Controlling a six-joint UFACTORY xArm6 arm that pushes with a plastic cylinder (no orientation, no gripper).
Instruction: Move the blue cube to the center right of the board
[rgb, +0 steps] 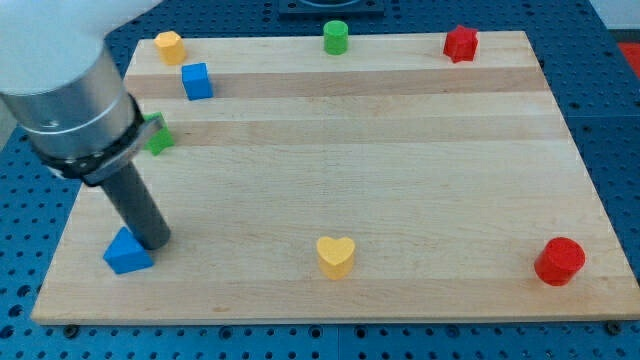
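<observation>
the arm's dark rod slants down from the view's upper left, my tip (155, 242) touching a blue triangular block (127, 251) near the light wooden worktop (400, 200) bottom-left corner. no gripper is fitted. the blue cube (197, 81) sits upper left; a green block (157, 134) is half hidden behind the arm.

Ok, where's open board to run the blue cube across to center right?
The wide middle band is bare, bordered by green cylinder and red star above, yellow heart and red cylinder below. The left edge is crowded: blue cube, my tip.
</observation>
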